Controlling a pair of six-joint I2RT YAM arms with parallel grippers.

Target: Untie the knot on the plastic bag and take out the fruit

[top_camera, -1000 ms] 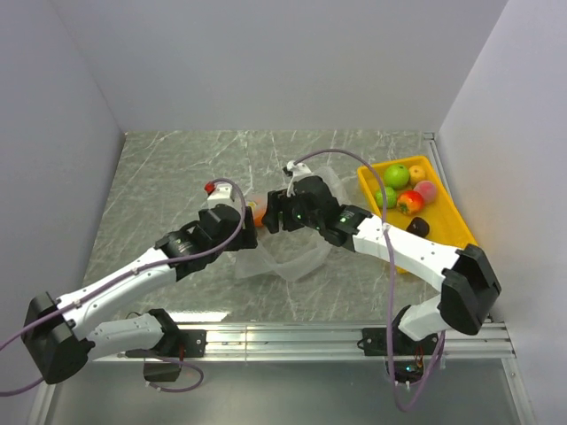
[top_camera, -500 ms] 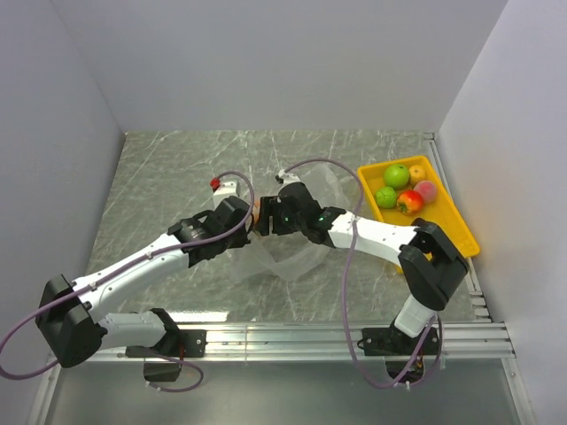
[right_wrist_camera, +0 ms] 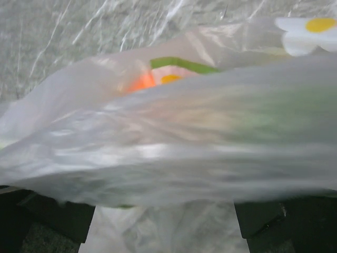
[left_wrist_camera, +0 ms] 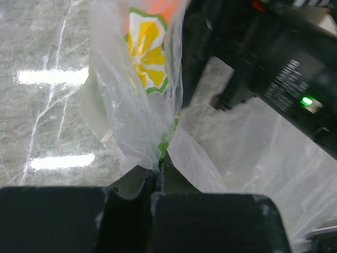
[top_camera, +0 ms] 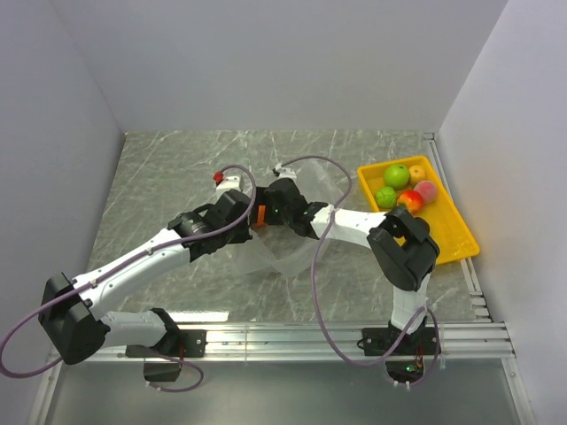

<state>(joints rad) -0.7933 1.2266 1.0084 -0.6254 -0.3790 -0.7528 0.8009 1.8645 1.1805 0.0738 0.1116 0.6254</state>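
Between the left fingers [left_wrist_camera: 163,184], clamped together, a fold of the bag [left_wrist_camera: 142,121] is pinched, probably to tension the film. The right fingers [right_wrist_camera: 52,217] gape wide beside it, gripping nothing. Orange fruit [right_wrist_camera: 142,81] shows inside; the knot is indiscernible. The bag lies mid-surface [top_camera: 177,168], tray [top_camera: 452,235] at 3 o'clock.

The left arm [top_camera: 133,266] stretches forward and inward, and the right arm [top_camera: 354,220] folds sharply at its elbow. They meet nose to nose. The left gripper [left_wrist_camera: 158,176] pinches the plastic bag [left_wrist_camera: 137,121] between closed jaws. The right gripper [right_wrist_camera: 166,221] has its fingers [right_wrist_camera: 47,219] spread wide.
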